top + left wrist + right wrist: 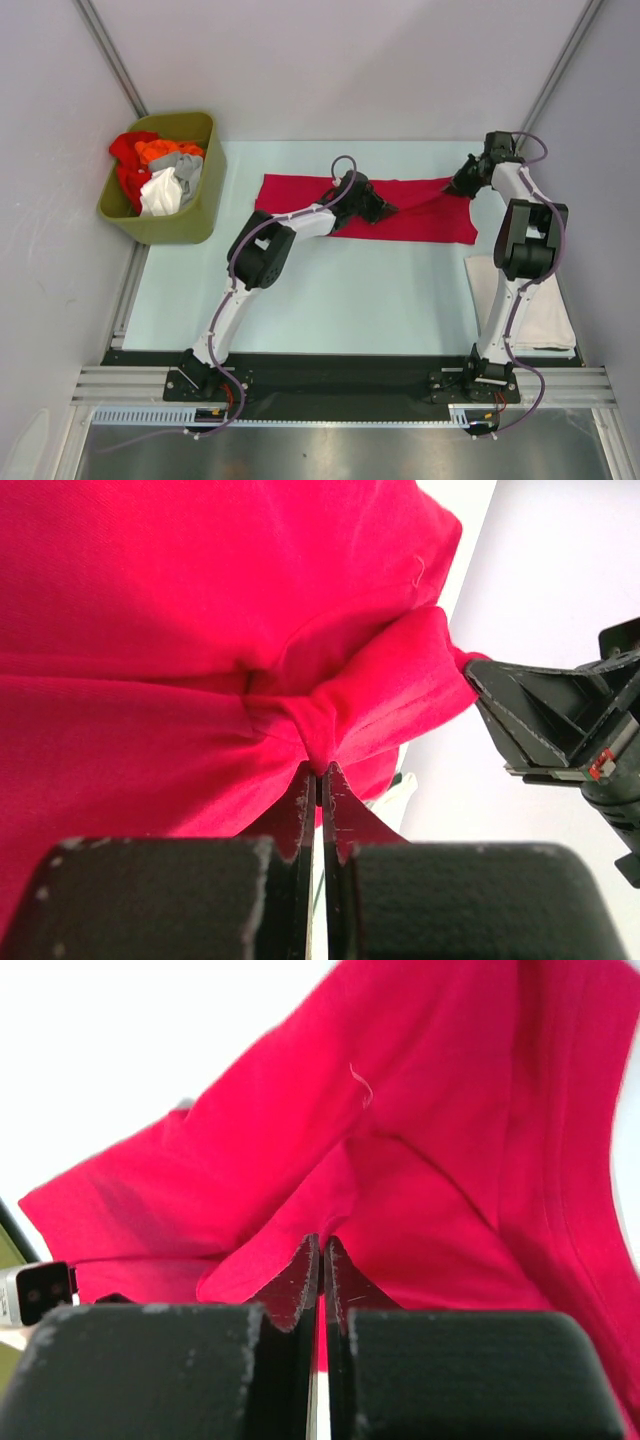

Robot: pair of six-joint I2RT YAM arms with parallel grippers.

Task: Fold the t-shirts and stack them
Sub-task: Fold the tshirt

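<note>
A crimson-red t-shirt [300,195] lies as a long folded strip across the far half of the table. My left gripper [388,210] is over the strip's middle, shut on a pinch of the red cloth [200,630] that bunches at its tips [321,772]. At the strip's right end my right gripper [462,186] is also shut on a fold of the same shirt [420,1140], lifted slightly at that end, with the cloth pulled into its tips [321,1245]. An off-white t-shirt [545,305] lies folded at the right edge, partly under the right arm.
An olive-green bin [205,205] at the back left holds red, orange, grey and white shirts [160,170]. The right gripper's black body [560,725] shows at the right of the left wrist view. Grey walls close in on both sides.
</note>
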